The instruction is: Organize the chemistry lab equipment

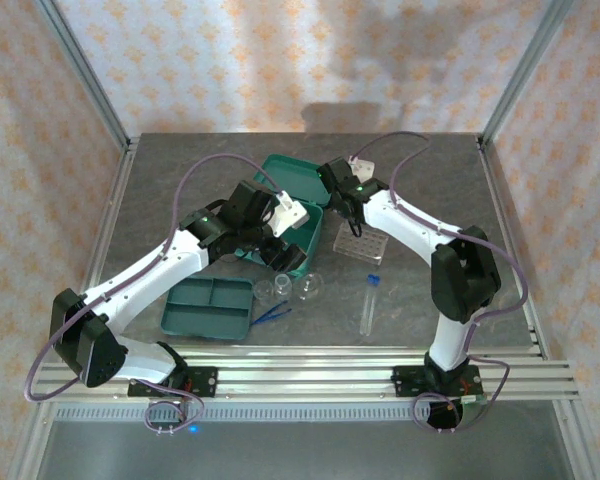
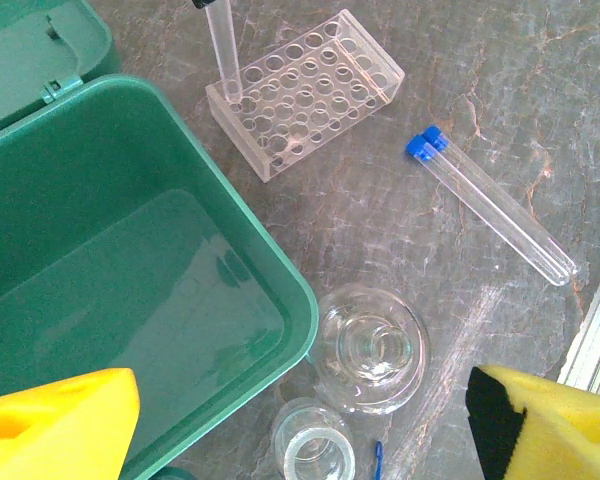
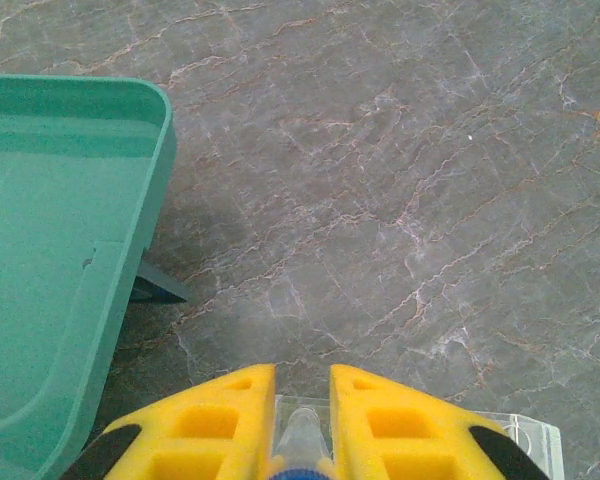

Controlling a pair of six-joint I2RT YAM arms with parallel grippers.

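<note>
The right gripper [image 3: 302,388] is clamped on a blue-capped test tube [image 3: 300,440], whose cap is cut off at the wrist view's lower edge. To the gripper's right, only a corner of the clear rack [image 3: 525,432] peeks out. The left gripper [image 2: 300,400] hangs with its fingers wide apart. Beneath it sit a glass dish [image 2: 370,350], a smaller glass vessel [image 2: 315,450] cropped by the frame, and just the tip of the blue tweezers [image 2: 378,458]. Farther out, two more test tubes lie side by side on the tabletop [image 2: 540,80].
</note>
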